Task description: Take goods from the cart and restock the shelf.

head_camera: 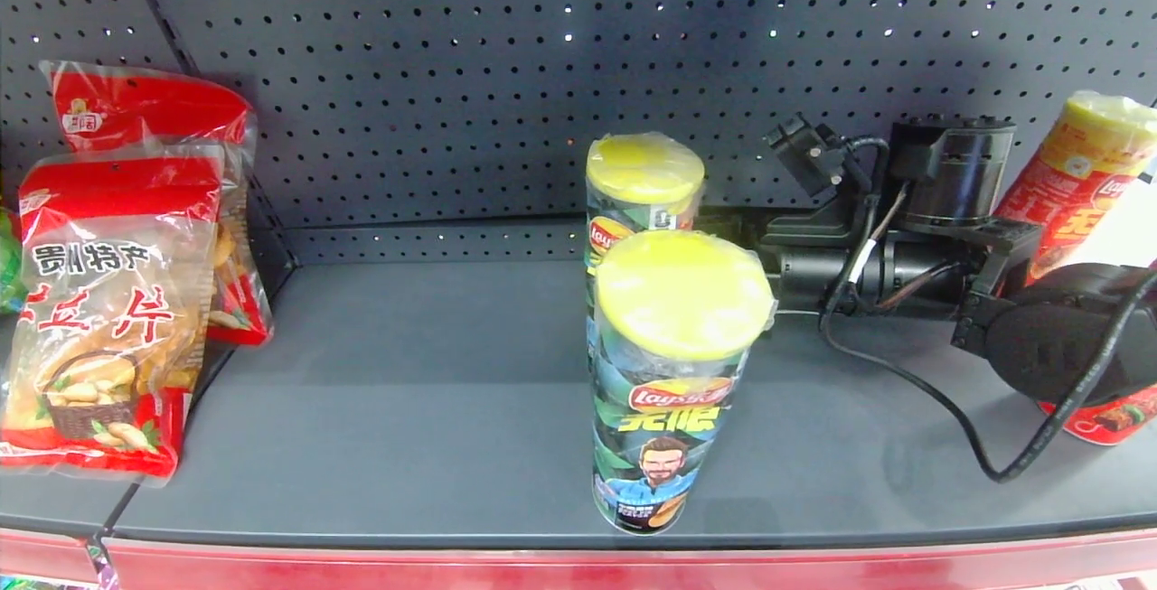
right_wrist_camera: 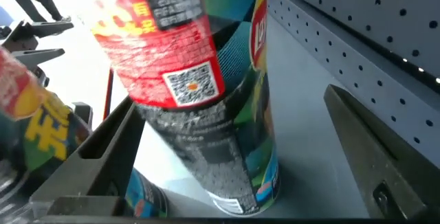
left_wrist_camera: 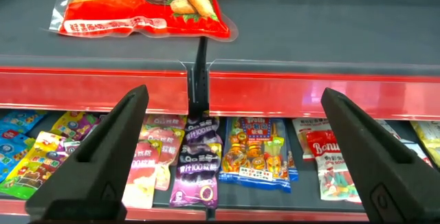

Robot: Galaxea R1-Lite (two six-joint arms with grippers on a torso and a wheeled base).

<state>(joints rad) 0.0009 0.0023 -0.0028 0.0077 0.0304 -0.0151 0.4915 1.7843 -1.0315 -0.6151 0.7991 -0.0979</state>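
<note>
Two green chips cans with yellow lids stand on the grey shelf (head_camera: 407, 391). The front can (head_camera: 673, 382) is near the red edge, and the back can (head_camera: 642, 188) is close to the pegboard. My right arm (head_camera: 904, 247) lies across the shelf from the right, its fingers hidden behind the front can. In the right wrist view my right gripper (right_wrist_camera: 234, 162) is open, and the back can (right_wrist_camera: 206, 114) stands upright between its fingers, showing a red, black and green label. My left gripper (left_wrist_camera: 234, 162) is open and holds nothing, in front of the shelf's red edge (left_wrist_camera: 275, 93).
Red peanut bags (head_camera: 108, 301) lean at the shelf's left end. Red chips cans (head_camera: 1080, 174) stand at the right, behind my right arm. A cable (head_camera: 949, 418) loops over the shelf. A lower shelf holds several snack packets (left_wrist_camera: 258, 148).
</note>
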